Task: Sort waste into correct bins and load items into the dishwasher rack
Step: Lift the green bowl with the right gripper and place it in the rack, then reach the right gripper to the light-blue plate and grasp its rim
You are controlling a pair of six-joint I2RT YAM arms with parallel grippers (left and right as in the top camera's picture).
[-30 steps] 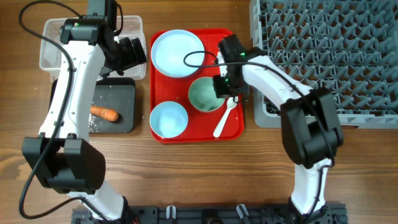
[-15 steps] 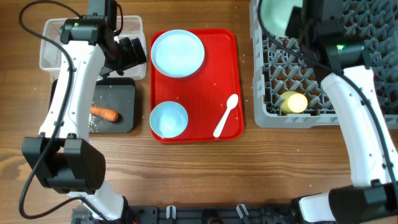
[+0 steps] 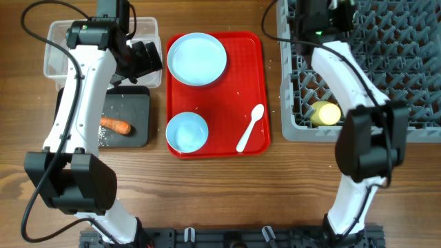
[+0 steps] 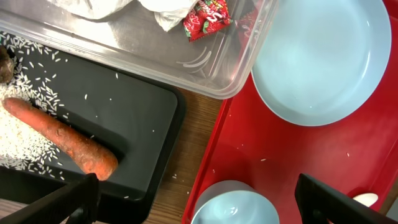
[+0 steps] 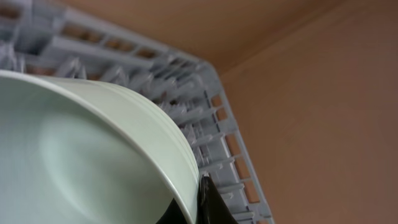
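Rack (image 3: pixel 400 69), upper right: the right gripper (image 5: pixel 201 200) is clamped on the rim of one green bowl (image 5: pixel 93 155) at the rack's upper-left corner. One yellow cup (image 3: pixel 326 113) lies at its lower left. Red tray (image 3: pixel 258 83), centre, holds one plate (image 3: pixel 197 58), one blue bowl (image 3: pixel 187 131) and one spoon (image 3: pixel 250 127). The left gripper (image 4: pixel 198 190), jaws wide apart, hangs between tub (image 3: pixel 55 48) and plate, above the black tray (image 3: pixel 138 110) holding one carrot (image 3: pixel 115 125).

The pale green-white bowl (image 5: pixel 93 162) was plain and unpatterned, and the finger of my right pincer (image 5: pixel 200 198) was black. The dishwasher rack (image 3: pixel 400 62) was grey and the small cup (image 3: pixel 325 114) yellow. I saw a red tray (image 3: pixel 258 69), a light blue plate (image 3: pixel 197 58), a light blue bowl (image 3: pixel 187 132) and a white spoon (image 3: pixel 249 128). The black tray (image 3: pixel 134 103) showed an orange carrot (image 3: pixel 116 125) and white rice grains (image 4: pixel 18 130) (a fine speckle on the black).
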